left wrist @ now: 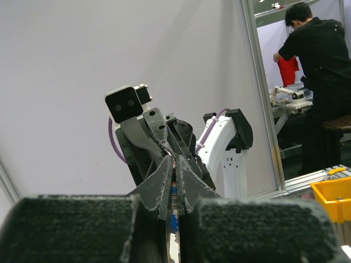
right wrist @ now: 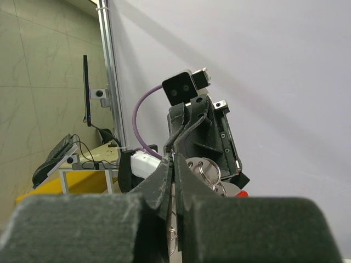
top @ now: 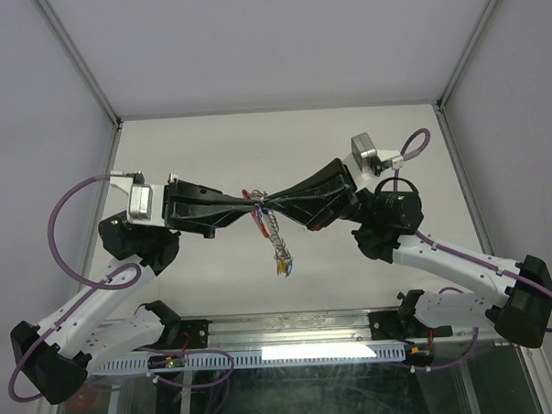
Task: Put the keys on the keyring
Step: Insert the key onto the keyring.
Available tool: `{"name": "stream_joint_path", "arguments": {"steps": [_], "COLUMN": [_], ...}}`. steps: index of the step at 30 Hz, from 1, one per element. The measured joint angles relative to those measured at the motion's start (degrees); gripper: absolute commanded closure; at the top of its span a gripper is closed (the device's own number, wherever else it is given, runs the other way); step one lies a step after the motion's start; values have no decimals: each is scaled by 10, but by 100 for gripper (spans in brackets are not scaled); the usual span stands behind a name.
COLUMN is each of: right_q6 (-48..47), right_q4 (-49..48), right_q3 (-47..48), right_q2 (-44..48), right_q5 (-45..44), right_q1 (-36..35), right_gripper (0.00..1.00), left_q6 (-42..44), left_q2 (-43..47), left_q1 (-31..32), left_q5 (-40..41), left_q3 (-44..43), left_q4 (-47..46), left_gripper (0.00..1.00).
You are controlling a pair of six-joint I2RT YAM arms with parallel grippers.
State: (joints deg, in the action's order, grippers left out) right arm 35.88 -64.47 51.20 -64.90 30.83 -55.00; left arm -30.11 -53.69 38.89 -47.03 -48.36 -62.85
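Both grippers meet tip to tip above the table's middle. My left gripper (top: pixel 255 204) is shut on a small blue piece (left wrist: pixel 174 220) that looks like a blue-capped key; little of it shows between the jaws. My right gripper (top: pixel 272 204) is shut on the keyring's metal ring (right wrist: pixel 176 164). The keyring (top: pixel 273 227) hangs below the tips: a red arc (top: pixel 256 221), then silvery chain links down to a small blue and yellow cluster (top: pixel 283 265) high above the table. More silvery rings (right wrist: pixel 209 171) and a bit of red (right wrist: pixel 242 193) show in the right wrist view.
The white table (top: pixel 190 137) has a metal frame with posts at the back corners (top: pixel 118 118) and white side walls. The arm bases and purple cables (top: pixel 72 262) sit at the near edge, in front of a metal rail (top: pixel 291 339).
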Motion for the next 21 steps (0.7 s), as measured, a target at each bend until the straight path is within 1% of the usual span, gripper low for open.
{"name": "stream_joint_path", "arguments": {"steps": [21], "right_q6": [0], "right_q4": [-51], "right_q3": [-14], "right_q2": [0], "right_q5": [5], "right_q1": [0], "right_gripper": [100], "left_q6": [-2], "left_q2": [-2], "left_q1": [0], "left_q5": [-3], "left_q3": [0], "left_q4": [3], "left_gripper": [100]}}
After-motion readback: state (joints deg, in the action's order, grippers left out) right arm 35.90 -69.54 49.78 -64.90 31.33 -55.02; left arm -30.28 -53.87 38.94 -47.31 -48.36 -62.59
